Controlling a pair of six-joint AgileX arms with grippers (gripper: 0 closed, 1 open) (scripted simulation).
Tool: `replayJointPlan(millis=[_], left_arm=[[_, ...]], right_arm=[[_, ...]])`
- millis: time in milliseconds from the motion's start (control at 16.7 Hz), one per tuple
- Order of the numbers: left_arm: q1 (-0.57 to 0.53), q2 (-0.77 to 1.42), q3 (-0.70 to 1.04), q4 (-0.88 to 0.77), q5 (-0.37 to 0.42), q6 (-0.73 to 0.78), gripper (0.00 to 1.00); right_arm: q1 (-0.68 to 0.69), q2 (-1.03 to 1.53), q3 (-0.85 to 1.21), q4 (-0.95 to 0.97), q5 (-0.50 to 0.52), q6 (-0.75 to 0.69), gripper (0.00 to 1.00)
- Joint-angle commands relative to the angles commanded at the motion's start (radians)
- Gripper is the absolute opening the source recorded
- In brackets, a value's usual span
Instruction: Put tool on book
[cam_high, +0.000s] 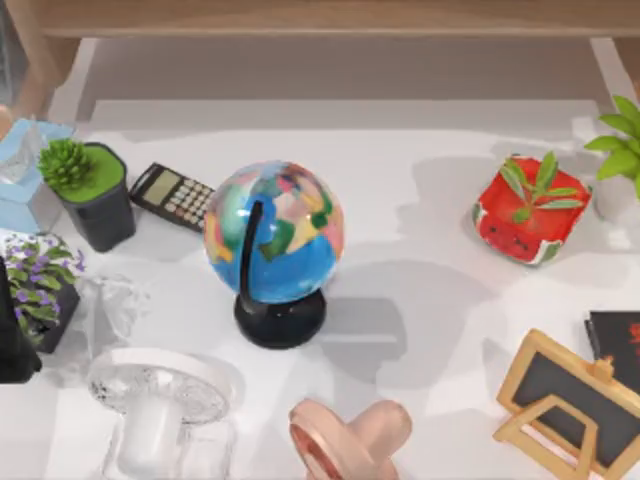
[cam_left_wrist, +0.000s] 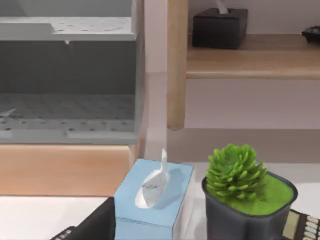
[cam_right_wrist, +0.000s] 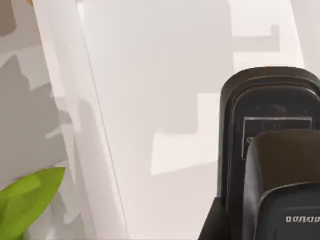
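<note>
The book (cam_high: 617, 345) is seen at the counter's (cam_high: 420, 300) right edge, behind the chalkboard easel (cam_high: 570, 405). Neither hand's state can be told.

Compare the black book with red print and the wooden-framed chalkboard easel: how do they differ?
The black book with red print lies flat at the table's right edge; the wooden-framed chalkboard easel stands propped and tilted in front of it. The book has no frame; the easel has a light wooden one. Both have dark rectangular faces.
</note>
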Motion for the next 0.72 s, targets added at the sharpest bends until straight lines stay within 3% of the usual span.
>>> replayJointPlan(millis=[720], left_arm=[[0.000,0.000,0.000,0.000,0.000,0.000,1.00]], right_arm=[[0.189,-0.492,-0.662,0.106,0.005,0.002,0.00]])
